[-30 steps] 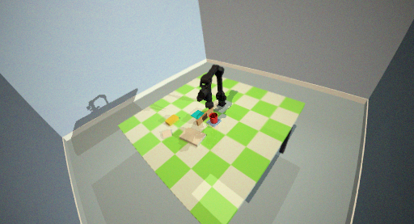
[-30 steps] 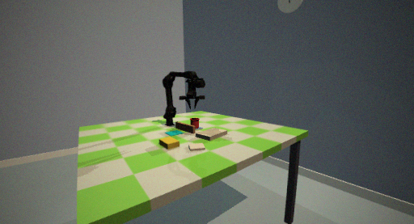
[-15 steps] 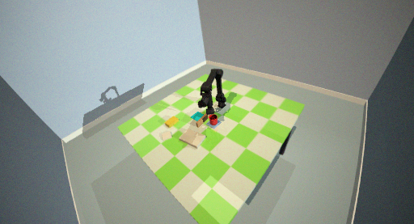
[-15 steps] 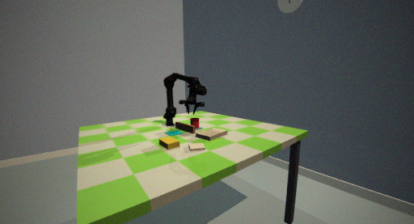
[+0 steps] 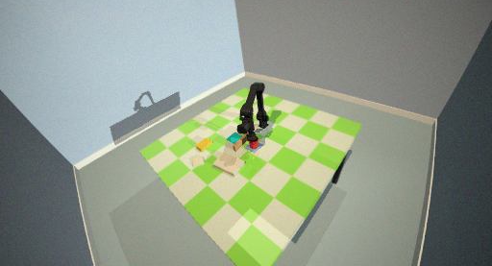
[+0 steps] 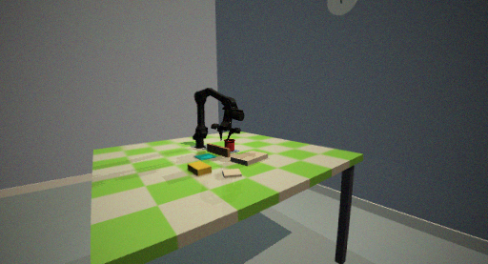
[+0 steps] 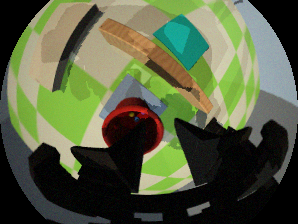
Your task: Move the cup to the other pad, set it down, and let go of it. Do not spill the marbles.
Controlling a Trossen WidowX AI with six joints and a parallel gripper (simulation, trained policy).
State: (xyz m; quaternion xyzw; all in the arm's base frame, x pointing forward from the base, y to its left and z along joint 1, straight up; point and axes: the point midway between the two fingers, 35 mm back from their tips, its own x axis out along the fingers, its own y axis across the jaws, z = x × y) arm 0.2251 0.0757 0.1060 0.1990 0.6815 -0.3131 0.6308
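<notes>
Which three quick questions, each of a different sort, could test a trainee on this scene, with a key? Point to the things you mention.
1. True or false: the red cup (image 5: 254,143) (image 6: 230,145) (image 7: 132,131) stands on the teal pad (image 5: 234,137) (image 6: 205,156) (image 7: 182,40).
2. Fill in: the small things inside the cup are ____.
3. Is the claw (image 5: 253,136) (image 6: 226,138) (image 7: 159,123) (a) open, (b) shut on the cup, or (c) shut on the wooden bar (image 5: 239,142) (image 6: 218,150) (image 7: 150,50)?

Key: 1 false; 2 marbles; 3 a.

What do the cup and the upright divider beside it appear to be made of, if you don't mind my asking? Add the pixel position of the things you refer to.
The cup (image 5: 254,144) (image 6: 230,145) (image 7: 158,131) looks like glossy plastic, perhaps enamelled metal: its red rim catches light. The divider (image 5: 239,142) (image 6: 218,150) (image 7: 145,48) looks like matt wood, with brown grain streaks along it.
</notes>
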